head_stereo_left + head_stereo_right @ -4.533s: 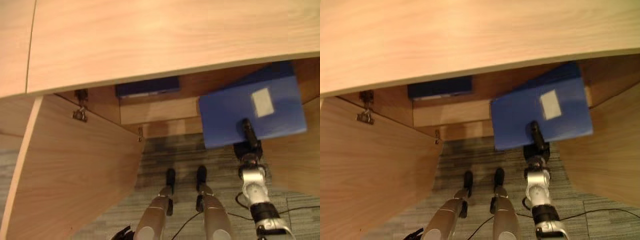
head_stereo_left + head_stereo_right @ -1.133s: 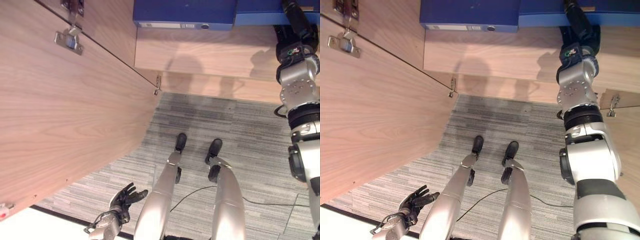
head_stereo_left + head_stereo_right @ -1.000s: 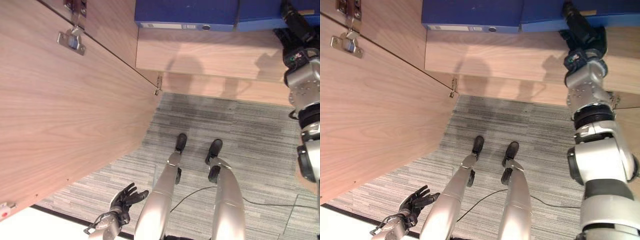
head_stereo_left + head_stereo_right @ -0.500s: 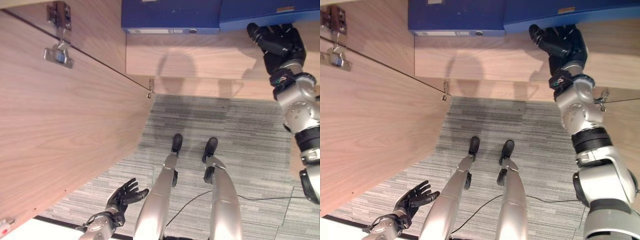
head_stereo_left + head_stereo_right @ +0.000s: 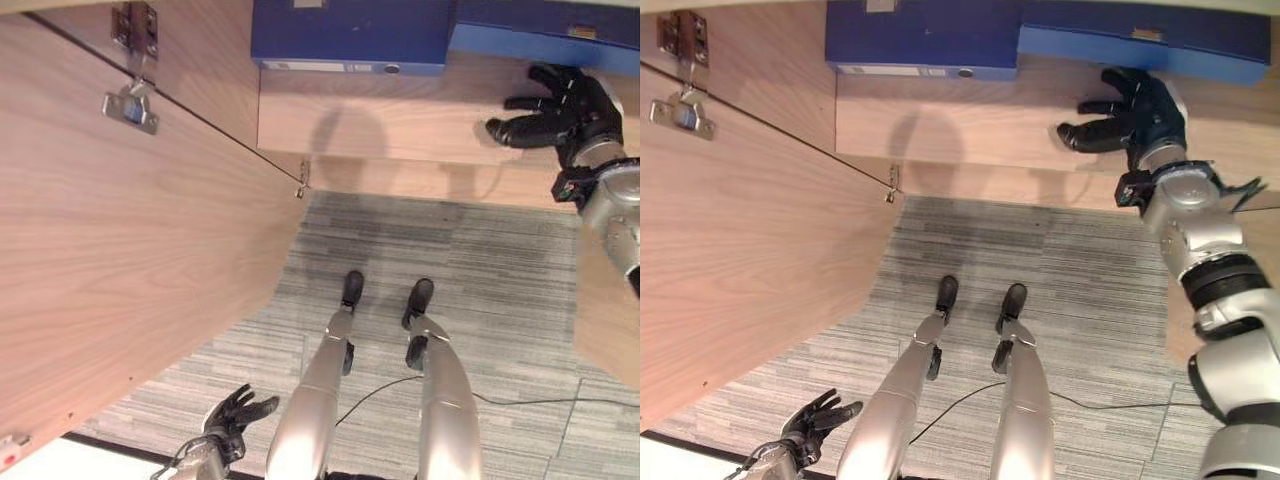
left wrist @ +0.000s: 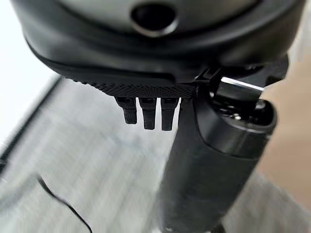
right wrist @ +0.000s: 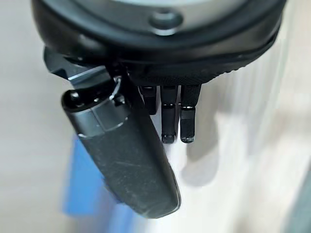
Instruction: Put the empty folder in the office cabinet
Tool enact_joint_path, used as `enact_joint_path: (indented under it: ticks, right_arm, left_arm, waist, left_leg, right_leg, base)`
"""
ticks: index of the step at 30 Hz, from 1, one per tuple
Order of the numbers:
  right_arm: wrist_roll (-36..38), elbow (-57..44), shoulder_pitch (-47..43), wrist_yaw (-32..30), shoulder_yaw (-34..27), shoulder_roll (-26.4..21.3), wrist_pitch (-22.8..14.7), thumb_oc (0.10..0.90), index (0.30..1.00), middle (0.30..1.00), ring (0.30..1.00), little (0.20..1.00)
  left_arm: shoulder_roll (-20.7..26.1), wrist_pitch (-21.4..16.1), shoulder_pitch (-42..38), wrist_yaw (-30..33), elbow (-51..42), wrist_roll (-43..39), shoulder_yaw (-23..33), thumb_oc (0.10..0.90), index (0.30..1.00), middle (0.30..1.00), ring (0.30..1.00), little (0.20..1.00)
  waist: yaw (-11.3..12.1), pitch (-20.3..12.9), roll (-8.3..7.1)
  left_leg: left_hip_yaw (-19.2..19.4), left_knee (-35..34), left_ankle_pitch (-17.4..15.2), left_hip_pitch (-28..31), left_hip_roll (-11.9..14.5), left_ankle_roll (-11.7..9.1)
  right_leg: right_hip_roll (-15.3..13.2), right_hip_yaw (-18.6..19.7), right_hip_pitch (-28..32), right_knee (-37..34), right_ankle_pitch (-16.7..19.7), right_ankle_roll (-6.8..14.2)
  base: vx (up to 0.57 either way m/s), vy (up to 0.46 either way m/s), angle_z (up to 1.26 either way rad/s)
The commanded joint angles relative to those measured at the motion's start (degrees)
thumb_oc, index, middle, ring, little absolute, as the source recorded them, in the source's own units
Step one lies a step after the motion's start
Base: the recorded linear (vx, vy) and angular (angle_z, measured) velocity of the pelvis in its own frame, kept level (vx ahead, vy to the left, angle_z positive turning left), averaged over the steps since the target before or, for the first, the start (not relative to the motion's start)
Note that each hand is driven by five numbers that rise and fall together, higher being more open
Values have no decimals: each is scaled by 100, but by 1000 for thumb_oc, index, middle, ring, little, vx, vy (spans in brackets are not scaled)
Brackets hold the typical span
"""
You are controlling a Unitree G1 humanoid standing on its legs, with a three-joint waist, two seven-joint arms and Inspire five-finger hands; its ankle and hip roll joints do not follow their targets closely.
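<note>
The empty blue folder (image 5: 545, 38) lies flat on the cabinet shelf (image 5: 400, 115), beside a darker blue binder (image 5: 350, 30) to its left. My right hand (image 5: 562, 105) hovers just in front of and below the folder's edge, open with fingers spread, touching nothing. In the right wrist view the right hand (image 7: 127, 153) has straight fingers, and a blurred blue patch of the folder (image 7: 80, 189) lies past them. My left hand (image 5: 228, 440) hangs low at my left side above the carpet, open and empty, as the left wrist view (image 6: 209, 165) also shows.
The cabinet's left door (image 5: 120, 260) stands wide open and takes up the left side, its metal hinges (image 5: 130, 105) near the top. The edge of the right door (image 5: 603, 320) stands at the far right. Grey striped carpet (image 5: 480, 260) lies between the doors.
My right hand has let go of the folder, left it on the shelf and drawn back with fingers spread. The left hand has dropped slightly lower.
</note>
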Motion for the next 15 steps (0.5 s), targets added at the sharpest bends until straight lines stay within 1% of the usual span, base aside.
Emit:
enact_joint_path:
  ticks: [1,4,5,6,7,8,9,10,11,12,13,14,15]
  right_arm:
    - [-1426,420,-445,306,920,-541,434,800,900,900,900,900]
    - [-2174,808,-803,541,1521,-613,630,800,900,900,900,900]
    - [-2172,816,-821,545,1540,-606,629,800,900,900,900,900]
    - [-2668,1046,-1037,600,1850,-604,678,800,900,900,900,900]
    - [-3011,1113,-1167,683,2073,-607,712,800,900,900,900,900]
    - [-3444,1034,-1404,721,2303,-521,821,800,900,900,900,900]
    - [-3444,1034,-1412,722,2312,-525,823,800,900,900,900,900]
    - [-3669,982,-1390,893,2483,-558,826,800,900,900,900,900]
    - [-3669,982,-1391,893,2484,-558,826,800,900,900,900,900]
    - [-4080,831,-1514,1167,2883,-623,879,800,900,900,900,900]
    - [-4386,774,-1481,1305,3050,-604,894,800,900,900,900,900]
    - [-5059,390,-1375,1636,3359,-579,960,800,900,900,900,900]
    - [-5065,384,-1374,1641,3357,-581,964,800,900,900,900,900]
  left_arm:
    - [927,-113,1453,-106,-1210,-369,-168,800,900,900,900,900]
    - [1550,-63,1847,-232,-2150,-523,-255,800,900,900,900,900]
    - [1546,-57,1856,-230,-2160,-525,-250,800,900,900,900,900]
    - [1795,-5,1976,-279,-2452,-542,-271,800,900,900,900,900]
    - [1926,1,2030,-298,-2645,-559,-254,800,900,900,900,900]
    - [1520,73,1582,-169,-1669,-302,-455,800,900,900,900,900]
    - [1511,66,1570,-170,-1655,-300,-464,800,900,900,900,900]
    - [1494,120,1495,-234,-1575,-176,-446,800,900,900,900,900]
    - [1494,120,1495,-234,-1574,-176,-446,800,900,900,900,900]
    - [1509,99,1501,-353,-1495,-78,-279,800,900,900,900,900]
    - [1492,91,1520,-387,-1485,-50,-232,800,900,900,900,900]
    - [1459,117,1552,-427,-1482,-25,-173,800,900,900,900,900]
    - [1458,118,1554,-427,-1483,-25,-173,800,900,900,900,900]
  waist:
    - [21,-112,94]
    - [44,-113,140]
    - [36,-113,143]
    - [51,-113,154]
    - [55,-113,155]
    - [29,-114,87]
    - [28,-113,94]
    - [40,-113,89]
    - [39,-113,89]
    - [72,-114,107]
    - [95,-115,116]
    - [113,-114,126]
    - [113,-114,127]
  left_leg:
    - [425,388,-787,-109,133,-277]
    - [434,343,-767,-85,126,-255]
    - [434,342,-767,-84,126,-255]
    - [428,299,-751,-61,125,-241]
    - [431,270,-738,-46,125,-236]
    - [419,219,-720,-25,124,-236]
    - [418,216,-719,-25,124,-236]
    - [413,199,-700,-19,124,-241]
    - [413,199,-700,-19,124,-241]
    - [417,173,-679,13,118,-238]
    - [422,171,-682,25,116,-236]
    - [447,182,-703,45,112,-228]
    - [447,182,-704,47,113,-228]
  right_leg:
    - [86,-110,367,-521,-295,393]
    - [80,-132,420,-586,-270,411]
    - [81,-132,421,-588,-269,411]
    - [92,-128,443,-622,-255,426]
    - [95,-130,460,-665,-238,436]
    - [106,-134,486,-746,-211,450]
    - [106,-134,486,-748,-211,450]
    - [107,-132,497,-770,-200,453]
    - [107,-132,497,-771,-200,453]
    - [99,-137,526,-775,-186,456]
    - [103,-131,535,-778,-187,457]
    - [113,-108,559,-791,-196,451]
    - [114,-108,561,-792,-196,451]
  base:
    - [-18,24,5]
    - [-11,15,4]
    - [-14,22,-4]
    - [-14,20,-6]
    - [-27,12,-8]
    - [-19,0,-8]
    - [-21,-10,-13]
    - [-9,-2,-15]
    - [-22,3,-4]
    - [-18,7,8]
    - [-23,15,14]
    - [-10,9,7]
    - [0,0,0]
